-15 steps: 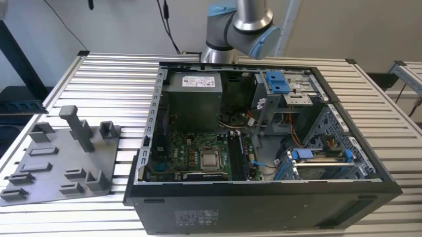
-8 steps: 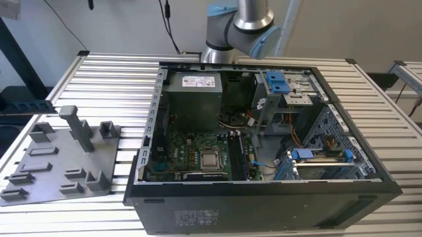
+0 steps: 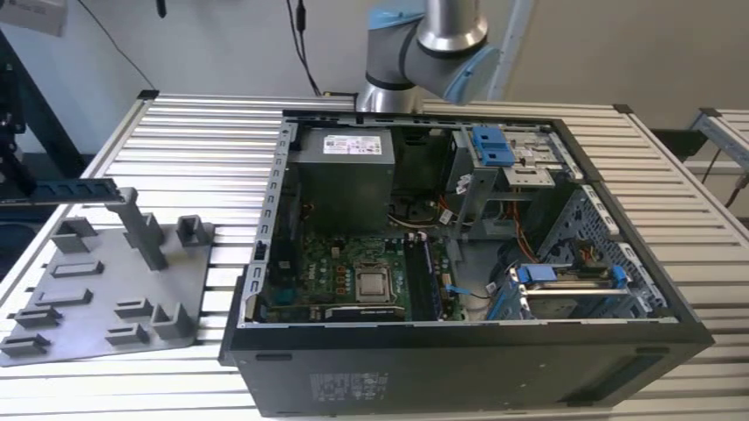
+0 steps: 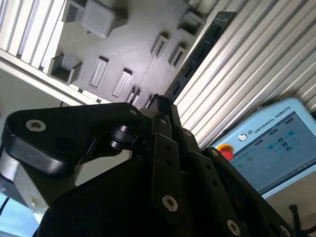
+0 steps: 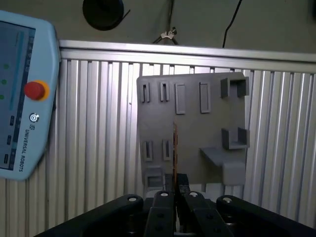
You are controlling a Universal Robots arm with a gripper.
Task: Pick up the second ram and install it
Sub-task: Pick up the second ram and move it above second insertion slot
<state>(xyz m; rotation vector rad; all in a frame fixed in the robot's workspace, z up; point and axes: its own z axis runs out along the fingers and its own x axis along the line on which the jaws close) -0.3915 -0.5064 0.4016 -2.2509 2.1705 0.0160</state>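
**A:** Why does the second ram (image 3: 73,188) hang level above the grey tray (image 3: 70,326), at the exterior view's left?

**B:** The pincer (image 4: 158,102) is clenched on one end of it. That holds it off the tray and well apart from the open computer case (image 3: 468,368) on the desk (image 3: 199,132).

**A:** What do the wrist views add?

**B:** Both show the grip close up. The first wrist view sees the stick edge-on, with a teach pendant (image 5: 19,98) beside the desk.

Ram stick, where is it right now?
The ram is at the exterior view's left, outside the case, held in the gripper over the grey tray, near its tall post.
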